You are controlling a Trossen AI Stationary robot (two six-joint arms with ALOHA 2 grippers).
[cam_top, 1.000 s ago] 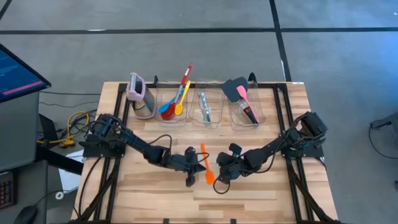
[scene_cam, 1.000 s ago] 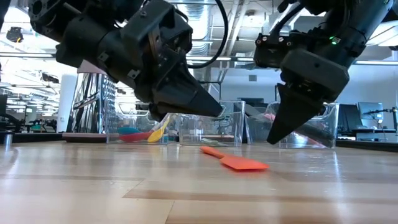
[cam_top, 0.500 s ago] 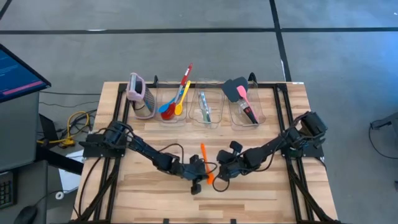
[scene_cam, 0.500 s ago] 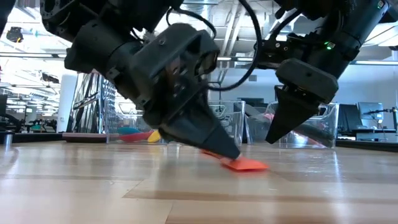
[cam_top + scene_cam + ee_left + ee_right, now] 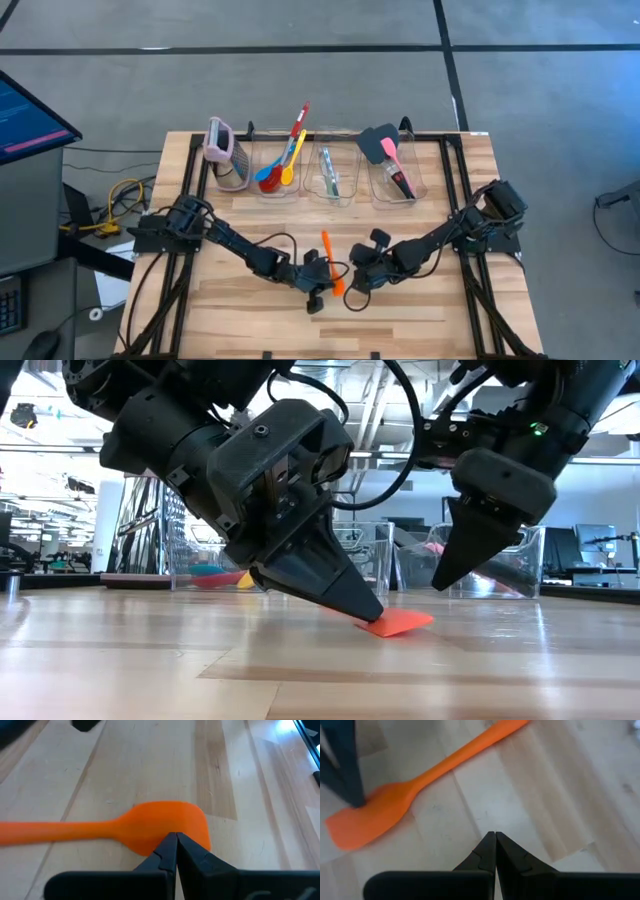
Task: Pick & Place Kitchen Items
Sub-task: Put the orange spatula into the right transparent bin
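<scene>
The left gripper (image 5: 368,610) has come down, jaws clenched, tip touching the orange spatula (image 5: 150,827). The right gripper (image 5: 440,582), jaws clenched, hovers beside it; no grab yet.

In the high view, a flat orange silicone spatula (image 5: 331,266) lies on the light wooden slatted table (image 5: 250,320) just below frame centre. The left arm's dark two-finger gripper (image 5: 316,302) sits at its lower left, fingertips on the blade. The right arm's dark two-finger gripper (image 5: 352,291) lies just right of it. Three clear plastic bins (image 5: 335,178) line the table's upper edge, a pink-topped metal grater (image 5: 227,155) to their left.
</scene>
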